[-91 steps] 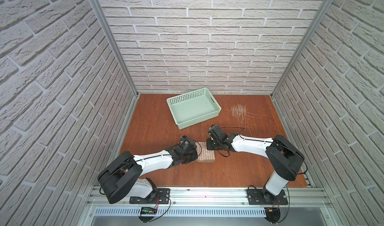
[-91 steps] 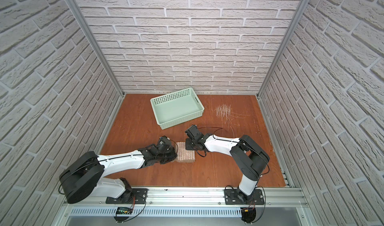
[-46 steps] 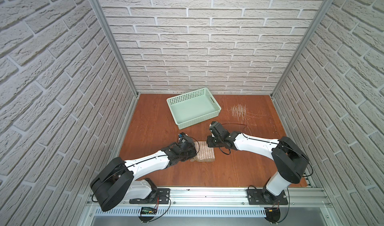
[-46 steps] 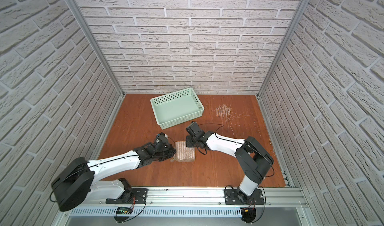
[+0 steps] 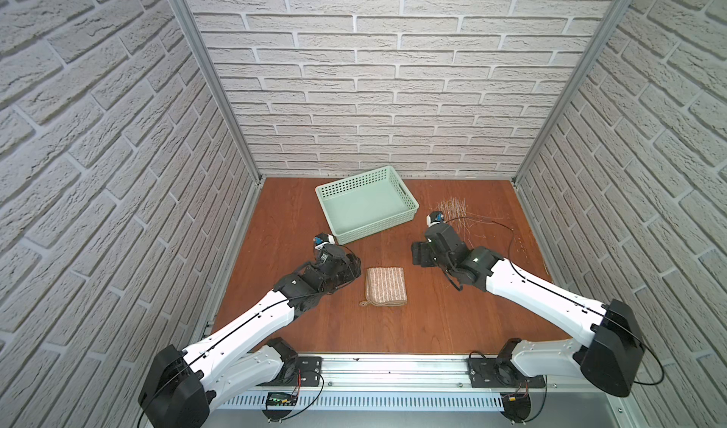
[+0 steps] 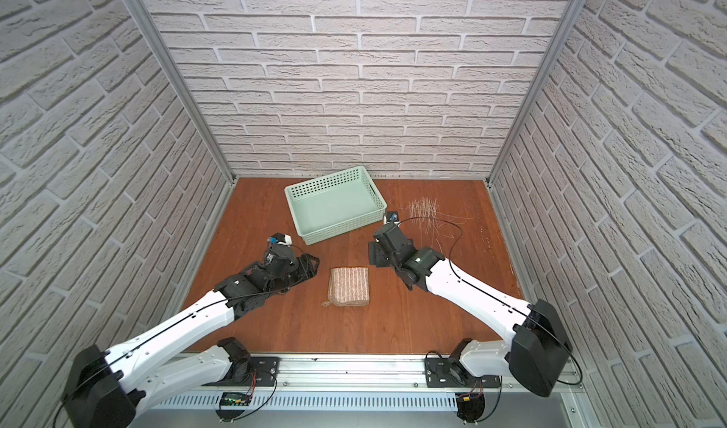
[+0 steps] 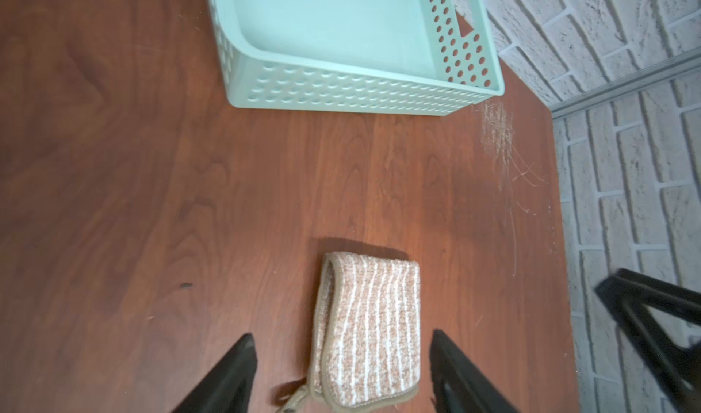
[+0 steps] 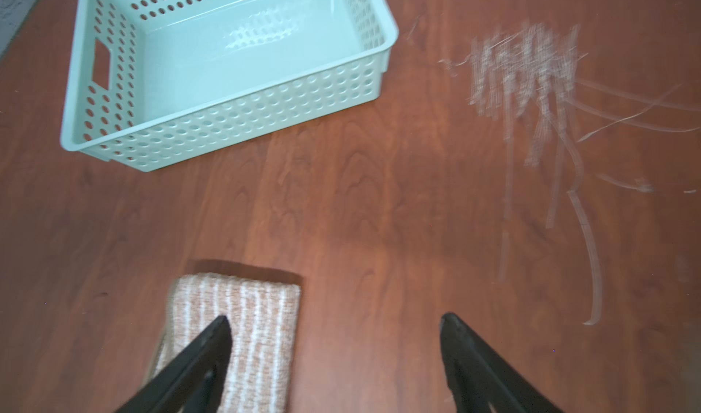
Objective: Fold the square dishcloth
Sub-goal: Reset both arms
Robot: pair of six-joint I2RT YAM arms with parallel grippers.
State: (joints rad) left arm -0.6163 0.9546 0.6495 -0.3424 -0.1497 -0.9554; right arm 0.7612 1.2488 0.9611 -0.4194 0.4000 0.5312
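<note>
The square dishcloth (image 5: 385,286) (image 6: 349,285) lies folded into a small striped rectangle on the wooden table, its corner loop at the near left. My left gripper (image 5: 349,268) (image 6: 309,266) hovers just left of it, open and empty. In the left wrist view the folded dishcloth (image 7: 370,331) sits below and between the spread fingertips of that gripper (image 7: 341,337). My right gripper (image 5: 421,255) (image 6: 375,254) is open to the cloth's far right, apart from it. In the right wrist view one of the right gripper's (image 8: 335,319) fingers overlaps the dishcloth (image 8: 246,308).
A mint-green perforated basket (image 5: 373,229) (image 6: 342,229) (image 7: 341,92) (image 8: 235,130) stands empty behind the cloth. White scratch marks (image 5: 452,209) (image 8: 527,73) mar the table at the back right. Brick walls close in three sides.
Both grippers have opened and drawn back from the dishcloth, the left to the left, the right up and to the right. The cloth now lies folded and free on the table.
</note>
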